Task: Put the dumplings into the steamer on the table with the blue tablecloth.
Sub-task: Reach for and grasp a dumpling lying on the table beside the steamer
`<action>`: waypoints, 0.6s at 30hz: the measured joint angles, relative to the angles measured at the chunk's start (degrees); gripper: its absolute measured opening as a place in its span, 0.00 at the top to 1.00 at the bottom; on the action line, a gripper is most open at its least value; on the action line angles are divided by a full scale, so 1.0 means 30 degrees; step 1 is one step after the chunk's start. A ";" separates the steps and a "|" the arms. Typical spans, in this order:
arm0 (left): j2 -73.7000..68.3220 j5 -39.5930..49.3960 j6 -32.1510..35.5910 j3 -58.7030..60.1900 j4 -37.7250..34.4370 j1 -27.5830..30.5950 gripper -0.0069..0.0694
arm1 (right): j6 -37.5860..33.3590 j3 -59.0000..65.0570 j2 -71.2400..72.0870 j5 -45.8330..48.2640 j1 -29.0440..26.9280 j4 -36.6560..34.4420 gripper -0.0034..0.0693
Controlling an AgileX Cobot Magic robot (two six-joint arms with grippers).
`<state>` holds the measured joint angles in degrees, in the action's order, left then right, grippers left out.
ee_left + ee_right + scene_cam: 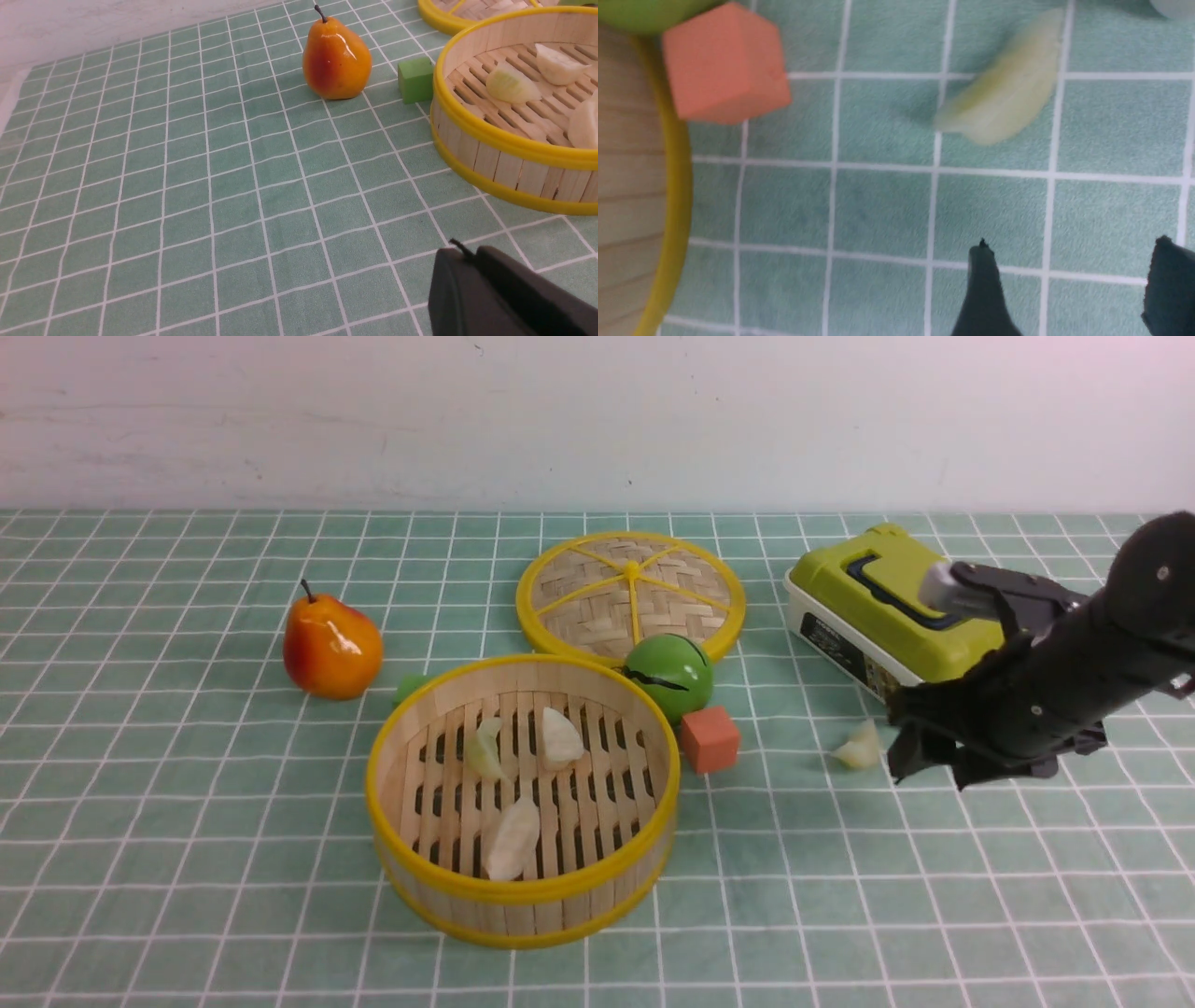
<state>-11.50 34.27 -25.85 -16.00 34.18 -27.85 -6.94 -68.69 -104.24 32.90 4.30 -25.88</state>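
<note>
The bamboo steamer (523,894) stands mid-table on the checked teal tablecloth (187,821). Three pale dumplings lie on its slat floor (485,749) (561,737) (513,840). Another dumpling (860,747) lies on the cloth to the right of the orange cube. My right gripper (929,775) hovers just right of this dumpling, open and empty. In the right wrist view the dumpling (1001,105) lies ahead of the spread right gripper (1073,247), apart from it. My left gripper (463,252) is shut and empty, well above the cloth left of the steamer (514,144).
A pear (331,649) and a small green cube (415,79) sit left of the steamer. The woven lid (631,595), a green ball (668,677) and the orange cube (709,739) lie behind and right of it. A green-lidded box (887,607) stands behind the right arm.
</note>
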 joint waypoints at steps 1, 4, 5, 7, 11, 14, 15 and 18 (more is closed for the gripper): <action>0.0000 0.0000 0.0000 0.0000 0.0000 0.0000 0.87 | 0.0018 0.0072 -0.0051 -0.0312 -0.0060 -0.0246 0.35; 0.0000 0.0062 0.0000 0.0000 0.0000 0.0000 0.87 | -0.0104 0.0184 -0.0587 -0.3043 -0.0069 -0.2324 0.35; 0.0000 0.0062 0.0000 0.0000 0.0000 0.0000 0.87 | -0.0155 0.0184 -0.0723 -0.3481 -0.0023 -0.2495 0.35; 0.0000 0.0085 0.0000 0.0000 0.0000 0.0000 0.87 | -0.0387 0.0184 -0.1248 -0.4842 0.0113 -0.3232 0.35; 0.0000 0.0146 0.0000 0.0000 0.0000 0.0000 0.87 | -0.0529 0.0184 -0.2039 -0.6138 0.0416 -0.4536 0.35; 0.0000 0.0146 0.0000 0.0000 0.0000 0.0000 0.86 | -0.0903 0.0184 -0.2321 -0.6218 0.0794 -0.5113 0.35; 0.0000 0.0160 0.0000 0.0000 0.0000 0.0000 0.86 | -0.1264 0.0184 -0.2426 -0.6256 0.1039 -0.5237 0.35; 0.0000 0.0160 0.0000 0.0000 0.0000 0.0000 0.86 | -0.1924 0.0184 -0.2729 -0.6256 0.1564 -0.5237 0.35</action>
<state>-11.50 34.75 -25.85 -16.00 34.18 -27.85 -12.71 -68.14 -112.43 14.13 9.00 -41.59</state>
